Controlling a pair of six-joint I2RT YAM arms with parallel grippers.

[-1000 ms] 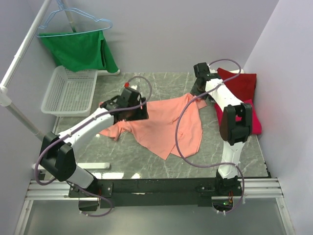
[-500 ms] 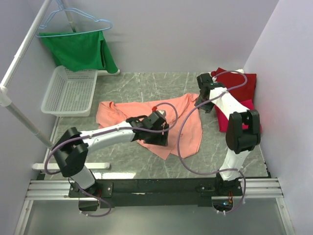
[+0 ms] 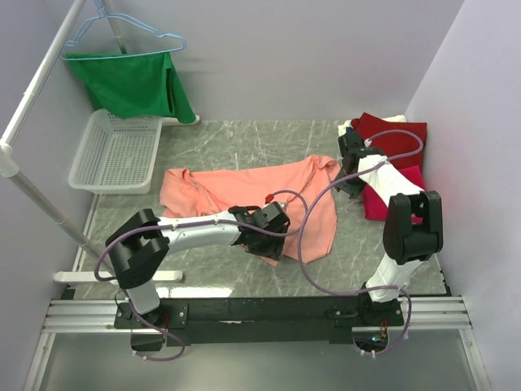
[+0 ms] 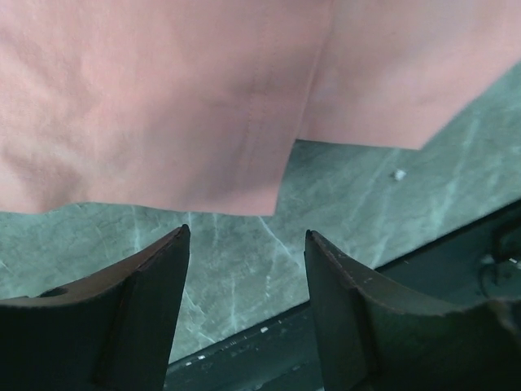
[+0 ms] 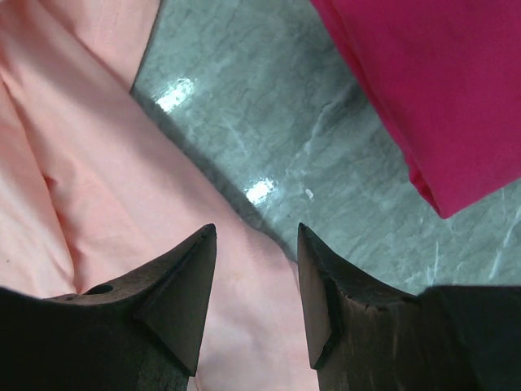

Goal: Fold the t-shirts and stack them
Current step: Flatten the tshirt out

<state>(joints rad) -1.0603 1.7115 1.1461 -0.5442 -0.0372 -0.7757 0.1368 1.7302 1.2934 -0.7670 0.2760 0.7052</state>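
A salmon-pink t-shirt (image 3: 244,191) lies spread across the middle of the table. My left gripper (image 3: 275,243) is low at its front hem corner. In the left wrist view that gripper (image 4: 247,232) is open and empty over bare marble, just off the salmon hem (image 4: 163,98). My right gripper (image 3: 347,173) hangs over the shirt's right edge. Its open jaws (image 5: 256,228) hold nothing, with salmon cloth (image 5: 81,179) below them. A crimson-pink t-shirt (image 3: 383,195) (image 5: 440,90) lies folded at the right. A dark red t-shirt (image 3: 399,138) is behind it.
A white mesh basket (image 3: 114,151) stands at the back left. Above it a green garment (image 3: 134,81) hangs on a light-blue hanger. A slanted white pole (image 3: 32,106) runs along the left side. Purple cables loop over the shirt. The metal rail (image 3: 260,309) borders the table's near edge.
My left arm swung from the shirt's left sleeve to its front hem, and its jaws narrowed a little. The left sleeve now lies spread flat. My right gripper shifted mainly toward the table's near edge.
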